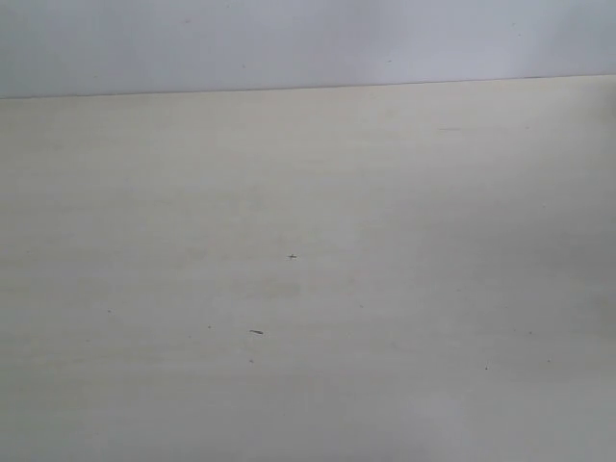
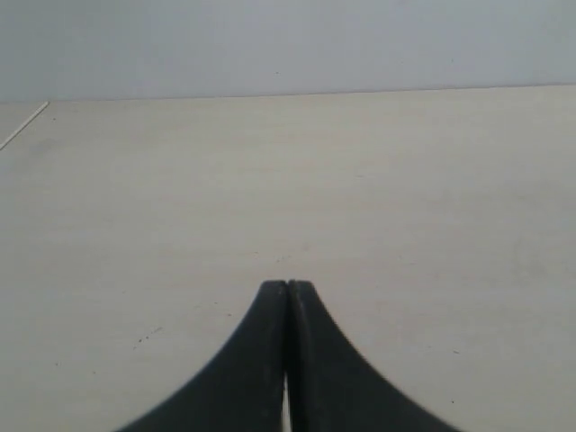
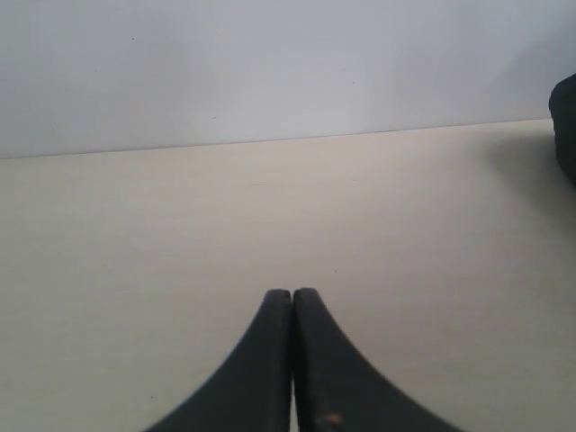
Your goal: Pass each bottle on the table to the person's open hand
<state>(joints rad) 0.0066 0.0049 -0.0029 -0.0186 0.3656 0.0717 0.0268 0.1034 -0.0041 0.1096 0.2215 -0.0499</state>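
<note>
The pale beige table fills the exterior view, bare except for a few tiny dark specks. No bottle shows in any view, and the person's open hand is out of view too. Neither gripper appears in the exterior view. In the left wrist view my left gripper is shut, its black fingers pressed together with nothing between them, above the table. In the right wrist view my right gripper is likewise shut on nothing over the table.
A plain pale wall stands behind the table's far edge. A dark object cuts into the edge of the right wrist view, too cropped to identify. A thin line marks the tabletop in the left wrist view.
</note>
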